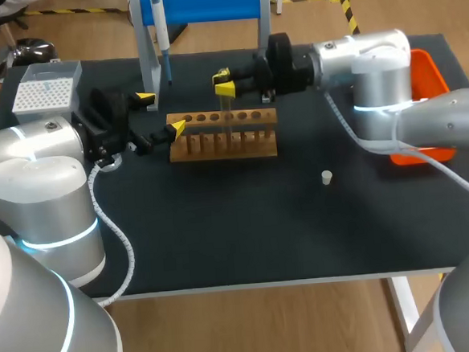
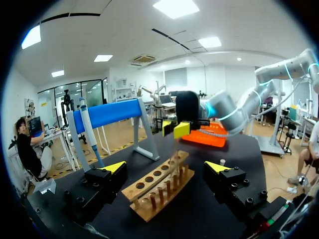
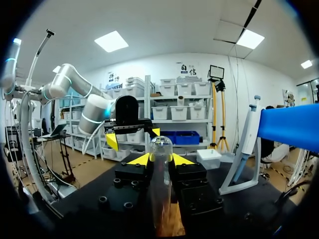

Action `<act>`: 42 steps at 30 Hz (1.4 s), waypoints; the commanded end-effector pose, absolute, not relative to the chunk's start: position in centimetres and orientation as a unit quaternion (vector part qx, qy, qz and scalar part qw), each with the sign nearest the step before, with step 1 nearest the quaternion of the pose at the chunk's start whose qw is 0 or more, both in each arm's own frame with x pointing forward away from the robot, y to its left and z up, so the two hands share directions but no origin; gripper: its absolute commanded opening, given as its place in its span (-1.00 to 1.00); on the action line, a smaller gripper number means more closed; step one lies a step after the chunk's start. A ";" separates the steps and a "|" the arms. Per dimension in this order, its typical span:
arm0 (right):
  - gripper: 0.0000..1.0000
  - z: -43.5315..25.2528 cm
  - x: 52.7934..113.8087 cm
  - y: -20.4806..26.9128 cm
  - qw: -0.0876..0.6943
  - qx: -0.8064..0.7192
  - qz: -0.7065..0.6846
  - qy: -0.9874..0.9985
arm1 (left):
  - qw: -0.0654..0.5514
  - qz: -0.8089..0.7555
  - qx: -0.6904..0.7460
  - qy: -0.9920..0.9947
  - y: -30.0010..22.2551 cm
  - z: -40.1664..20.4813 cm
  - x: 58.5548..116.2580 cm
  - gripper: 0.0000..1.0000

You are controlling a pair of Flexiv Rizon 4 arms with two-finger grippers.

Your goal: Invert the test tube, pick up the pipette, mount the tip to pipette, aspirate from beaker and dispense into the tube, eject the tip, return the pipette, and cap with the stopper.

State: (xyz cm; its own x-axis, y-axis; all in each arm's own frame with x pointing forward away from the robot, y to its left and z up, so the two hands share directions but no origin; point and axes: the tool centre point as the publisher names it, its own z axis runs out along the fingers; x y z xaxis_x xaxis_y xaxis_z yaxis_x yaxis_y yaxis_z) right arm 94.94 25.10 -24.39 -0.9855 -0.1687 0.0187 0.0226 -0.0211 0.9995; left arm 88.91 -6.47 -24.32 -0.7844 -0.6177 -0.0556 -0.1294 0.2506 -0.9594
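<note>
Since the white stopper [image 1: 326,177] lies nearest me on the dark counter [image 1: 262,230], I begin there: it sits alone at about four o'clock from the wooden rack [image 1: 224,144], well apart from it. My left tool [image 1: 159,113] hovers at the rack's nine o'clock end with its yellow-tipped fingers spread wide and nothing between them. My right tool [image 1: 224,82] comes in from three o'clock above the rack's far edge and is clamped on the clear test tube [image 3: 161,154], which stands upright with its rounded end uppermost. Its lower end reaches down to the row of holes (whether it is seated in one I cannot tell). Beyond the rack, at eleven o'clock, the pipette [image 1: 160,32] hangs on the blue stand [image 1: 206,2]. The tip box [image 1: 44,94] sits at ten o'clock and the orange tray [image 1: 425,74] at two o'clock.
</note>
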 end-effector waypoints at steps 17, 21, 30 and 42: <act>-1.00 -21.6 94.4 24.6 0.054 0.053 -0.712 -0.698 | 0.220 -0.561 -0.247 0.759 -6.6 -24.5 88.9 1.00; -1.00 -21.4 94.2 24.6 0.055 0.053 -0.714 -0.697 | 0.220 -0.561 -0.247 0.759 -6.6 -24.5 88.9 1.00; -1.00 -20.2 93.9 24.4 0.052 0.054 -0.717 -0.694 | 0.220 -0.561 -0.247 0.759 -6.6 -24.5 88.9 1.00; -1.00 -17.7 92.7 23.0 0.053 0.055 -0.711 -0.699 | 0.220 -0.561 -0.247 0.759 -6.6 -24.5 88.9 1.00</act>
State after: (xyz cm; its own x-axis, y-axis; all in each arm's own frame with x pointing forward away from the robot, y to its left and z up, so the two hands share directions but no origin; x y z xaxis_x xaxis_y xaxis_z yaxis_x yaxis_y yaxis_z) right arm 93.47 23.85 -18.52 -0.9867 -0.1625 -0.0033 0.0017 -0.0307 0.9995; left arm 88.91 -6.47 -24.32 -0.7844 -0.6177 -0.0556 -0.1294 0.2506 -0.9594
